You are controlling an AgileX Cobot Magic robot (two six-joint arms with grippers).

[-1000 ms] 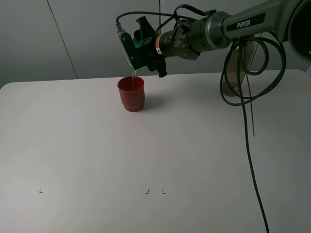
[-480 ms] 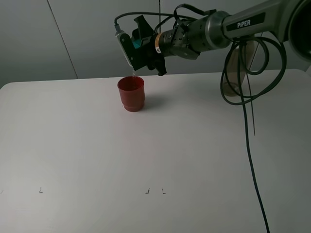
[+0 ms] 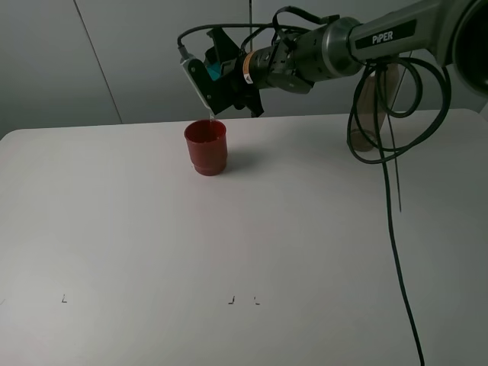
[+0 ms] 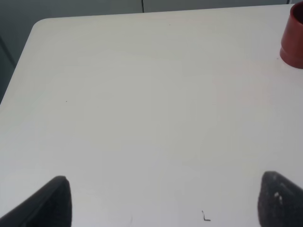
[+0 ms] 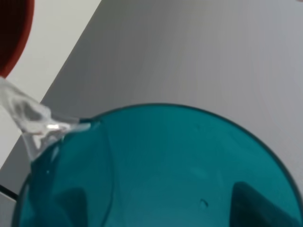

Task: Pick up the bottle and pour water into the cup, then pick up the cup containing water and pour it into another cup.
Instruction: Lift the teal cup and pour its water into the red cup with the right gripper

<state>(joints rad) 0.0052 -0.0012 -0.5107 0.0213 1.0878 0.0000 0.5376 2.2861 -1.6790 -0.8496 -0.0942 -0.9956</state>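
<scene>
My right gripper (image 3: 217, 85) is shut on the teal tumbler (image 3: 219, 70) and holds it tipped steeply just above the red-brown cup (image 3: 206, 146). A thin stream of water (image 3: 210, 116) falls from the tumbler's rim into the red cup. In the right wrist view the tumbler (image 5: 156, 165) fills the frame, water (image 5: 26, 116) runs off its rim, and the red cup's edge (image 5: 12, 33) shows beyond. The smoky bottle (image 3: 369, 114) stands at the back right behind the cables. My left gripper (image 4: 168, 203) is open and empty above the table, with the red cup (image 4: 293, 38) far ahead of it.
The white table (image 3: 229, 244) carries small black marks (image 3: 231, 301) near its front. Black cables (image 3: 389, 191) hang from the right arm down over the table's right side. A grey wall stands behind the table.
The right gripper has rolled the tumbler further over. The stream into the red cup has thinned. The red cup and the bottle have not moved.
</scene>
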